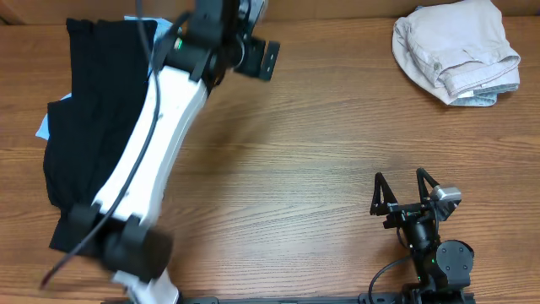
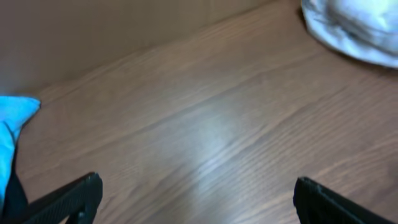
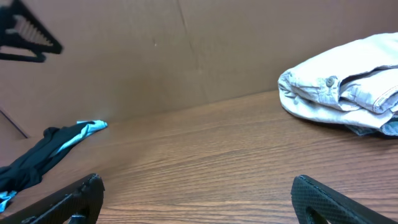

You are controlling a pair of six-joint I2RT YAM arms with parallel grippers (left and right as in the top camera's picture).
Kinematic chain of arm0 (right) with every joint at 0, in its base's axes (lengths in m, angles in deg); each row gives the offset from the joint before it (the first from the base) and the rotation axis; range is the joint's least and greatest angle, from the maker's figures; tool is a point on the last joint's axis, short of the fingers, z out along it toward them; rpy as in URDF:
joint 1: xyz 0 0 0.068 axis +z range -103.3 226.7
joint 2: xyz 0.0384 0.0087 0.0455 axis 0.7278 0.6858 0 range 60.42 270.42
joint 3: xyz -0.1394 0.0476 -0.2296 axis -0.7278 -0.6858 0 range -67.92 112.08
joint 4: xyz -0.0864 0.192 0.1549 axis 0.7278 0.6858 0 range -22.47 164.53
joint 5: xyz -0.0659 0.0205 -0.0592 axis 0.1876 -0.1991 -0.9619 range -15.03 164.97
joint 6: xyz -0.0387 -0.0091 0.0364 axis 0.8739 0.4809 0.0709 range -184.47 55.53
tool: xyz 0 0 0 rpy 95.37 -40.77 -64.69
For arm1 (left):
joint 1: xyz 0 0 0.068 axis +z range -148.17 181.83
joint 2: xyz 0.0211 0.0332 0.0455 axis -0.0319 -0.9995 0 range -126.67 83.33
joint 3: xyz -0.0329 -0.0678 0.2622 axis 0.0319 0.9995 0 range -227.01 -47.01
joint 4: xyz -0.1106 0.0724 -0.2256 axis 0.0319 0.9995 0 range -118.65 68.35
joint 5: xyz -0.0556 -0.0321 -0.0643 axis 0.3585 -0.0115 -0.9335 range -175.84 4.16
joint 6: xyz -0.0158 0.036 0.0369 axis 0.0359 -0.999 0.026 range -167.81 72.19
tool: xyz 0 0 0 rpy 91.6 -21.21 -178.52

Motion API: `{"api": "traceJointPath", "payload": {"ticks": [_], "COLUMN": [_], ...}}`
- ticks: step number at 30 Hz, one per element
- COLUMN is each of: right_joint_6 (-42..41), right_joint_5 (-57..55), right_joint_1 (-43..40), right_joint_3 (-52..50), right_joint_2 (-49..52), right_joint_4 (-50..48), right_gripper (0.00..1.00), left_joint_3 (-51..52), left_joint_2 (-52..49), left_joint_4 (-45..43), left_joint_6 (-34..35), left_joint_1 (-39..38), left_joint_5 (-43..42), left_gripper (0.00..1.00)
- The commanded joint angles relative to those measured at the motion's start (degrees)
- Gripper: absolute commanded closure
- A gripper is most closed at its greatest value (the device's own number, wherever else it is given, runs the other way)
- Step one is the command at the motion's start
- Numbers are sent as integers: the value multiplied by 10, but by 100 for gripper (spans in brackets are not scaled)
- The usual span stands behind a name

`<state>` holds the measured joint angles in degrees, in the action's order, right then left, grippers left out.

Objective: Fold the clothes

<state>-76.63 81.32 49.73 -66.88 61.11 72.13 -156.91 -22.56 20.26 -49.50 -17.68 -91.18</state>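
A black garment (image 1: 84, 118) with light blue trim lies spread at the table's left side, partly hidden by my left arm; it also shows in the right wrist view (image 3: 37, 155). A folded pile of pale blue-white denim clothes (image 1: 456, 51) sits at the far right corner, seen in the right wrist view (image 3: 342, 87) and blurred in the left wrist view (image 2: 354, 28). My left gripper (image 1: 268, 57) is open and empty, raised over bare wood near the far edge; its fingertips frame the left wrist view (image 2: 196, 199). My right gripper (image 1: 403, 192) is open and empty near the front edge (image 3: 196, 199).
A brown cardboard wall (image 3: 186, 56) stands along the far edge of the wooden table (image 1: 321, 152). A light blue cloth corner (image 2: 15, 118) shows at the left of the left wrist view.
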Motion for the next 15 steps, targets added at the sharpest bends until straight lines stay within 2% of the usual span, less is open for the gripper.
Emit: {"api": "traceJointPath", "payload": {"ticks": [1, 6, 10, 15], "right_joint_6": [1, 1, 2, 1], "right_joint_5": [-7, -7, -7, -7], "right_joint_1": [-2, -2, -2, -2], "right_joint_3": [-6, -6, -6, -6], "right_joint_2": [-5, -5, -5, -5], "right_joint_4": [-2, -2, -2, -2], "right_gripper": [0, 0, 0, 0], "left_joint_3": [176, 418, 593, 753], "left_joint_2": [147, 308, 438, 595], "left_joint_4": [-84, -219, -319, -382], "left_joint_6": [-74, -141, -135, -135], "left_joint_1": [-7, -2, 40, 130], "left_joint_5": [-22, -17, -43, -114], "left_gripper": [0, 0, 0, 0]}}
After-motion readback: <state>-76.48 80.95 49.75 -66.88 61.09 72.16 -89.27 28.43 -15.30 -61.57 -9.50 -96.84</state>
